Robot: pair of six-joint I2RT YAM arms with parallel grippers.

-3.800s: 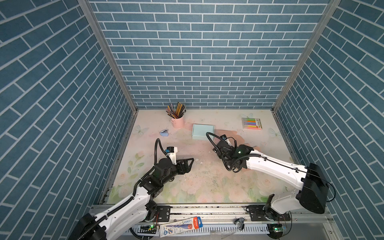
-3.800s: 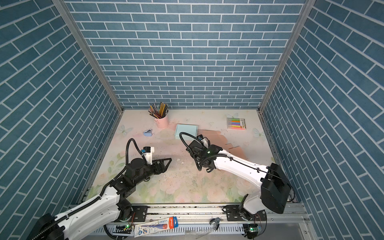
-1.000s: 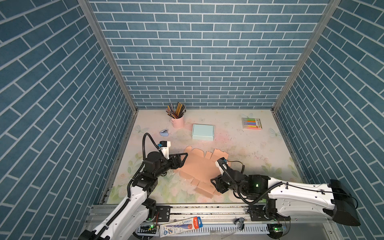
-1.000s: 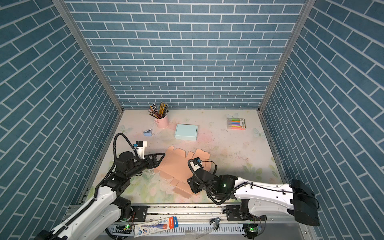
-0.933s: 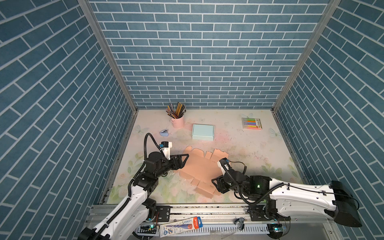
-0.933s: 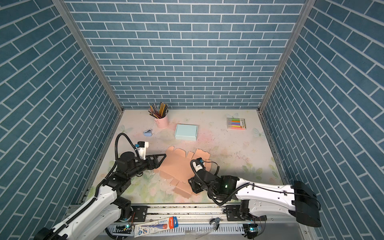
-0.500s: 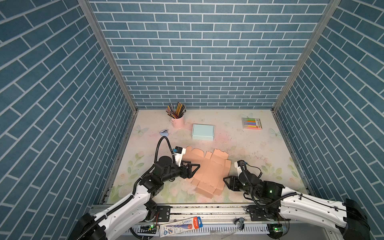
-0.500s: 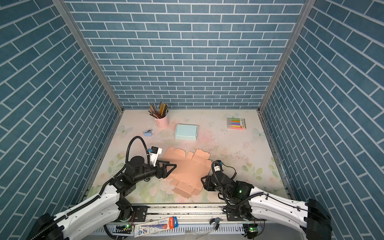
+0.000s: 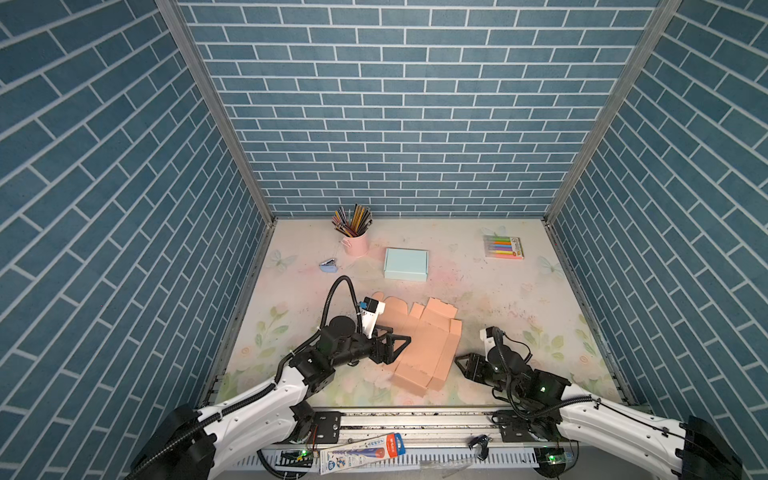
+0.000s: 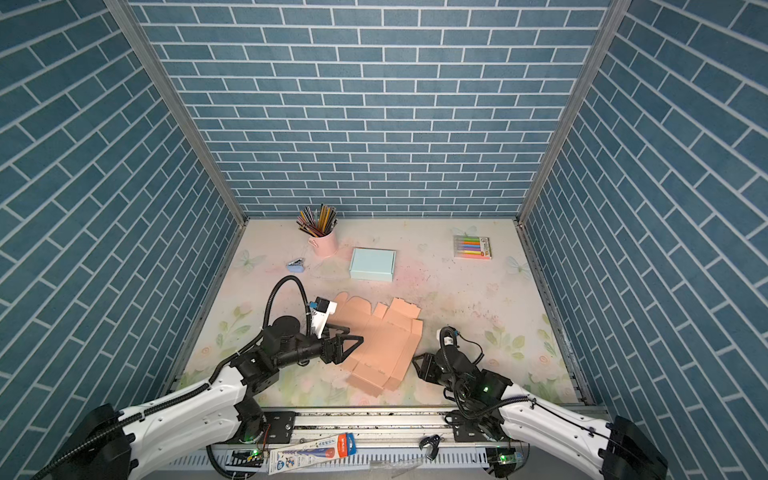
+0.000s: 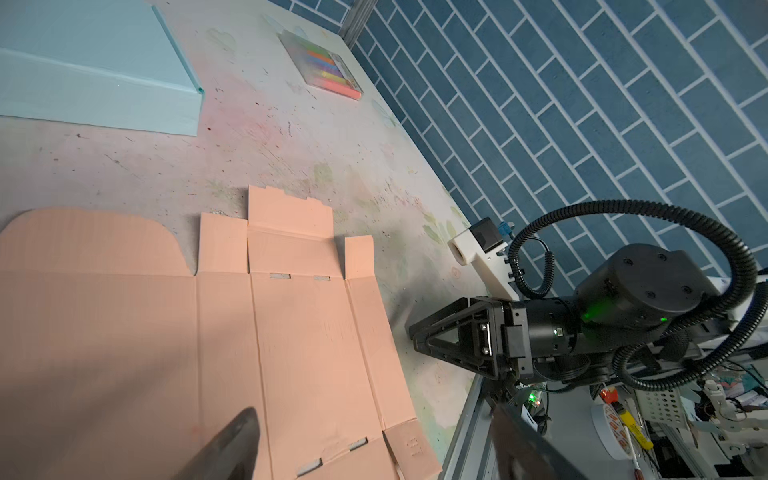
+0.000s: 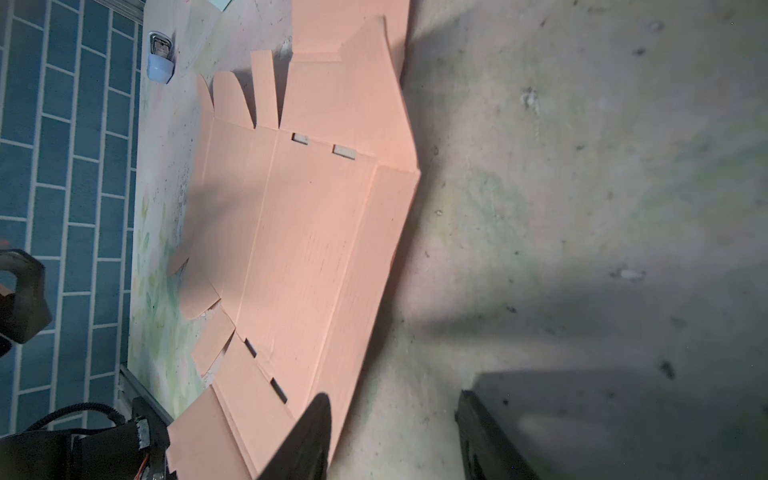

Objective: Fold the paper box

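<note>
Cardboard sheet, peach and unfolded: the paper box (image 9: 430,343) lies flat on the bench (image 9: 498,286), near the middle of its front edge. The left gripper (image 9: 398,350) is over the box's left part, fingers spread wide, gripping nothing. The right gripper (image 9: 462,366) sits low just beside the box's right edge, fingers apart, empty

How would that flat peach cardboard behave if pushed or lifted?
Probably light: the box blank is one thin creased sheet lying nearly flat. Pushed, it would likely slide over the table. Lifted by an edge, its flaps may droop along the creases.
</note>
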